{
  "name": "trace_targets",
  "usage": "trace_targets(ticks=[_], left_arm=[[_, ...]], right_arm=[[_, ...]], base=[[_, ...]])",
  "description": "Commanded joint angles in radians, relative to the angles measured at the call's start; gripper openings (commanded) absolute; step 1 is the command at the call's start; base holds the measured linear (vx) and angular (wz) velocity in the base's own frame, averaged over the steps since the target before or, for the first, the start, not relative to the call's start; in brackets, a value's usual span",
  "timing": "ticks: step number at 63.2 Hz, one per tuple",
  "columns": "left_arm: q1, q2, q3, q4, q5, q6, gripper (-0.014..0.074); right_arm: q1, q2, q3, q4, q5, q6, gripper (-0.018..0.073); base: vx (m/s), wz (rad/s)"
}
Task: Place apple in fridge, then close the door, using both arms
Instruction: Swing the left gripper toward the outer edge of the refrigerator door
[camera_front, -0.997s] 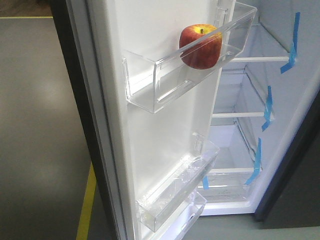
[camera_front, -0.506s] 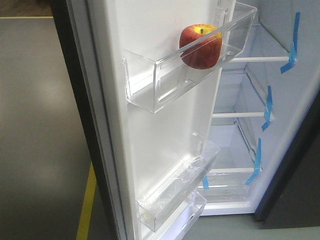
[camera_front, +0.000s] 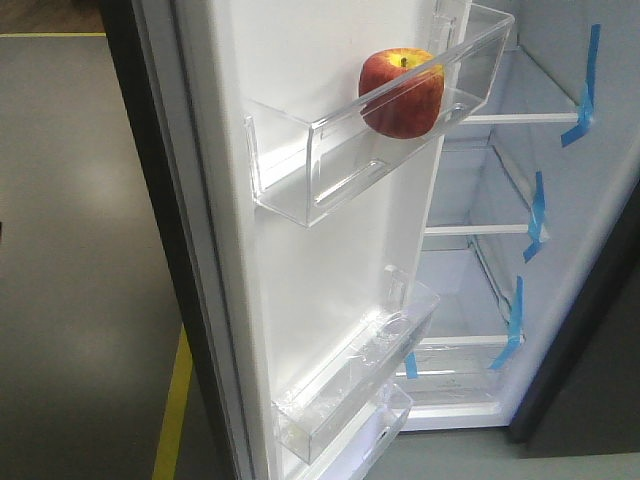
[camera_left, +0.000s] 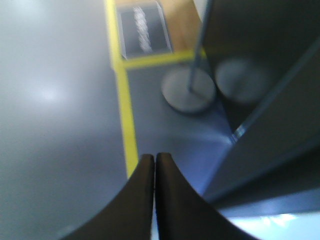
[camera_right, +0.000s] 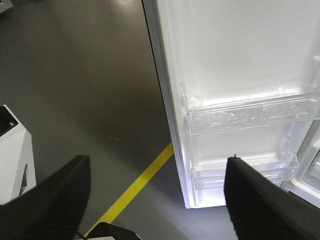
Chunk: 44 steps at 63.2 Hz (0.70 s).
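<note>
The red apple (camera_front: 401, 93) with its yellow stem patch sits in the clear upper bin (camera_front: 330, 150) on the white inner face of the open door (camera_front: 310, 260). Beyond it, the fridge (camera_front: 470, 280) shows white shelves marked with blue tape (camera_front: 583, 95). Neither gripper appears in the front view. My left gripper (camera_left: 154, 157) is shut with nothing in it, hanging over grey floor beside a dark grey panel (camera_left: 270, 100). My right gripper (camera_right: 157, 159) is open and empty, its fingers (camera_right: 65, 190) spread wide above the floor near the door's bottom corner (camera_right: 190, 200).
Two clear lower bins (camera_front: 360, 370) stick out from the door. A yellow floor line (camera_front: 172, 410) runs along the door's outer side. A round-based pole stand (camera_left: 189, 90) is near the dark panel. A white box (camera_right: 12, 150) sits on the floor at left.
The apple and the door have not moved. A small dark sliver now shows at the left edge of the front view.
</note>
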Motion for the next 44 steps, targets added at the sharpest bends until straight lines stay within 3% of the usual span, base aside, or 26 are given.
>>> trace_targets(ticks=[1,17,28,44], left_arm=[[0.000,0.087,-0.091,-0.135,-0.026,0.114,-0.0006],[0.000,0.302,-0.211,-0.387,-0.025,0.329,-0.0006],[0.001,0.428,-0.298,-0.487,-0.001,0.402,-0.0006],[0.002,0.580,-0.441,-0.616,0.044,0.446,-0.0006]], right_arm=[[0.000,0.012,-0.020,0.033,-0.052,-0.005,0.0530],[0.000,0.012,-0.020,0.033,-0.052,-0.005,0.0530],[0.000,0.012,-0.020,0.033,-0.052,-0.005,0.0530],[0.000,0.012,-0.020,0.033,-0.052,-0.005,0.0530]], base=[[0.00,0.00],[0.00,0.00],[0.00,0.00],[0.00,0.00]])
